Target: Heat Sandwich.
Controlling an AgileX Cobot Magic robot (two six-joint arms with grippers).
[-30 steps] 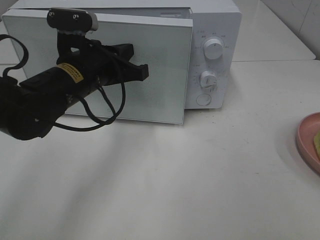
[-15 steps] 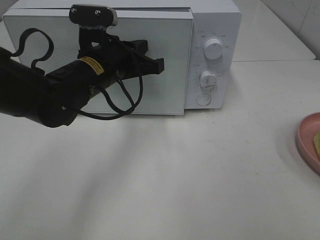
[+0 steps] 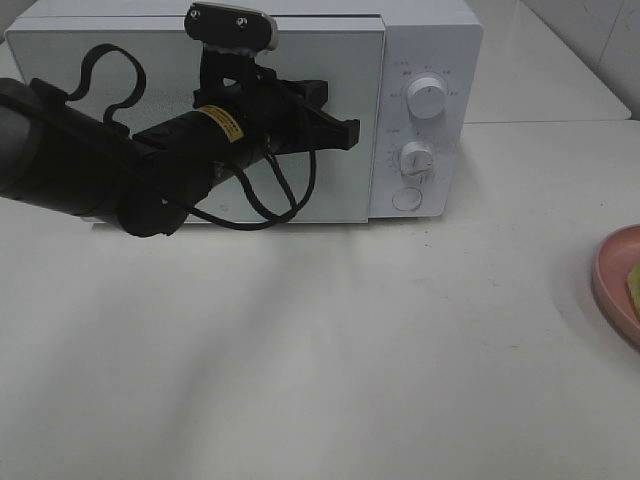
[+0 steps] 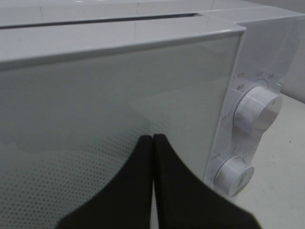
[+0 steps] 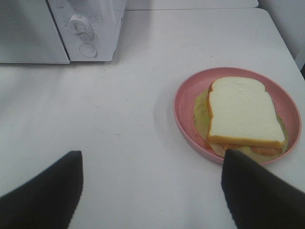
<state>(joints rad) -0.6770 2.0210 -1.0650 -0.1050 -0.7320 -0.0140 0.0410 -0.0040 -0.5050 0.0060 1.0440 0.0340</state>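
The sandwich, pale bread over a yellow-green layer, lies on a round pink plate; the exterior high view shows only a sliver of the sandwich at the right edge. The white microwave stands at the back, and its door looks flush with the body. My left gripper is shut with nothing in it, its tips at the door's glass. My right gripper is open and empty, on the near side of the plate and apart from it.
Two dials and a round button sit on the microwave's right panel. The left arm's black cable loops in front of the door. White tabletop spreads in front.
The left arm swung right and toward the microwave with its shut fingers on the door. The door went from ajar to flush. The plate has not moved.
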